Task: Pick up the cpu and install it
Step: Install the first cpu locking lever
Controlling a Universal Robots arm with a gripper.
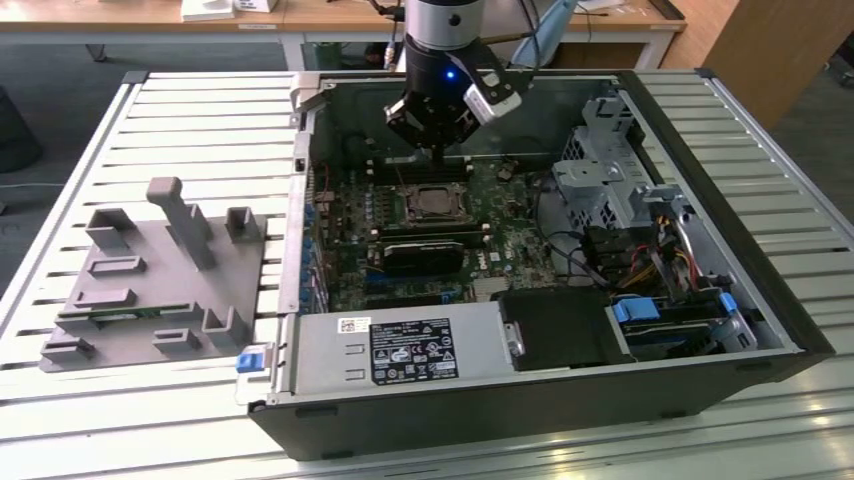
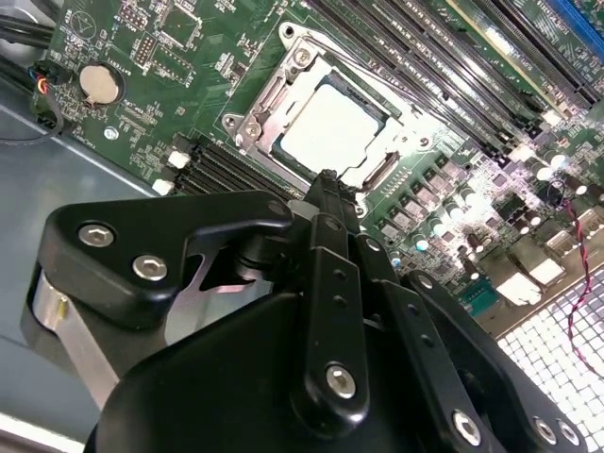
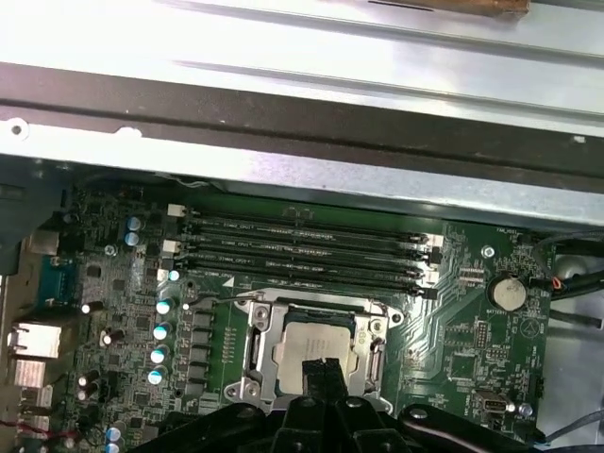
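The gripper (image 2: 326,179) hangs above the motherboard (image 2: 189,57), its black fingers pressed together. Just beyond its tip the cpu (image 2: 332,127) lies flat inside the socket frame (image 2: 260,113).

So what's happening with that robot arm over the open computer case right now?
The black gripper hangs inside the open black computer case, just above the green motherboard. The small square silver-topped cpu already lies in the metal-framed socket, directly below the fingertips. The gripper carries nothing.

Arm vertical, tool (image 1: 437,150) pointing down (fingertips pressed together, empty).
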